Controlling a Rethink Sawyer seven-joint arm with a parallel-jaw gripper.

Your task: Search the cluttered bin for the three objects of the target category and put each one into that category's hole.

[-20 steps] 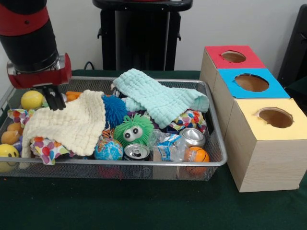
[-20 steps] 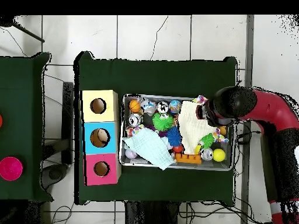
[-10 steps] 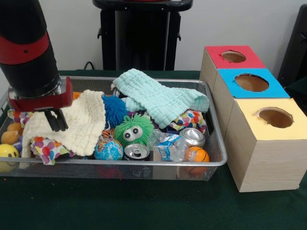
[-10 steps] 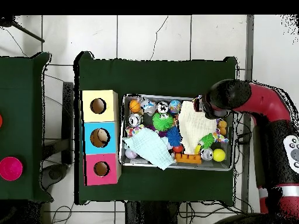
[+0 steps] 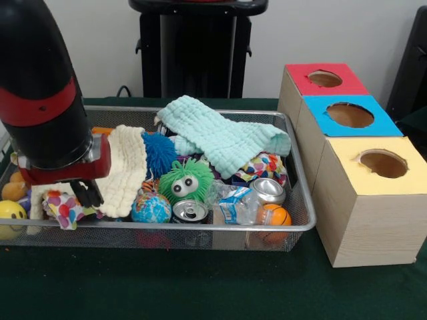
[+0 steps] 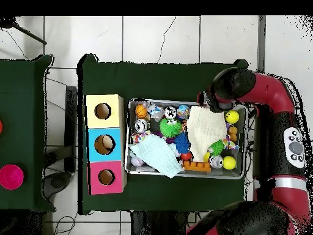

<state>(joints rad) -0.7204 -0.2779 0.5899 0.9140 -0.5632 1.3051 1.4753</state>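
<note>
Reaching down into the bin with the gripper, low at the front corner on the picture's left in the front view. Fingers pressed together; cannot tell whether pinching anything. Touching or just grazing the front edge of the cream cloth, with a patterned cloth right below. Just beside that, toward the bin's end wall, a smiley ball, partly cut off by the picture's edge.

Moving outward along the front: globe ball, then a can standing upright, a crushed bottle, a basketball in the other front corner. Behind these, a green fuzzy toy with big eyes, a blue spiky ball tucked against the cream cloth, and a second can. Draped across the back half, a mint cloth.

Cannot tell which three things are the targets; all seen lie inside the bin.

Beside the bin's far end, well apart from the gripper, three boxes in a row, each with a round hole on top: yellow box nearest the camera, blue box in the middle, red box farthest.
</note>
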